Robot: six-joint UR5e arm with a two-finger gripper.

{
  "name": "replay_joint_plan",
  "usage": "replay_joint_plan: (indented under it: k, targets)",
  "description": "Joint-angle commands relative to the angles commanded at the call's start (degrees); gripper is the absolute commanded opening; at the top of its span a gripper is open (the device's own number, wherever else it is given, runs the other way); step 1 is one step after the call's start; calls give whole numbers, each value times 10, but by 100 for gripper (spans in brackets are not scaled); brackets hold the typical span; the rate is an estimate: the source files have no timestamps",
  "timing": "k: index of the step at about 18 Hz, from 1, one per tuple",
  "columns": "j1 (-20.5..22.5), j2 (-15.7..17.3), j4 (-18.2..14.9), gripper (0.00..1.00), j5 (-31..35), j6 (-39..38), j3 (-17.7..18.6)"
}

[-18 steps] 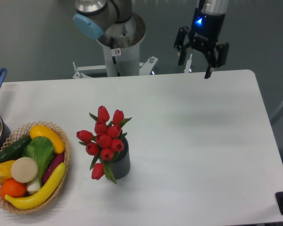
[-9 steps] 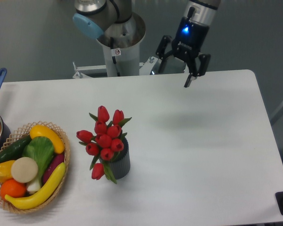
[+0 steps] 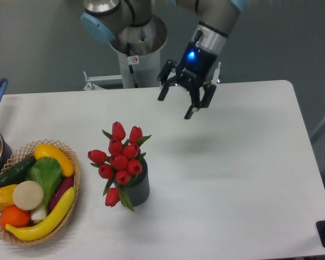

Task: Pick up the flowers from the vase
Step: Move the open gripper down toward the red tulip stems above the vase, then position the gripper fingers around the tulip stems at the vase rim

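fingers (image 3: 175, 105) hang spread and empty above the counter (image 3: 244, 162), with the flowers (image 3: 119, 157) below and to their left, upright in the vase (image 3: 136, 187); light, soft and probably crushable, best pinched gently on the gathered stems beneath the buds.

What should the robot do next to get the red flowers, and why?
Probably keep sliding the gripper toward the near-left until it is beside the vase, at the far-right side. Its jaws are open and empty, but it sits up and to the right of the bunch, well apart from it. The flowers are in the vase, so it has to come in slanted from the side, going down as it nears.
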State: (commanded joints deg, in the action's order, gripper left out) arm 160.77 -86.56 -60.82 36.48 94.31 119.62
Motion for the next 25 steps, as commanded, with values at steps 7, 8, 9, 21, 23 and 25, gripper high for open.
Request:
replay_joint_plan:
  k: [7, 8, 9, 21, 23, 25]
  targets:
    - [-28, -64, 66, 100, -76, -42, -10]
    - [-30, -72, 78, 100, -76, -68, -18]
    - [-35, -80, 92, 100, -76, -89, -25]
    - [-81, -150, 141, 100, -68, -119, -79]
    - [-92, -160, 141, 100, -68, -119, -85]
    - [-99, -166, 141, 100, -68, -119, -86]
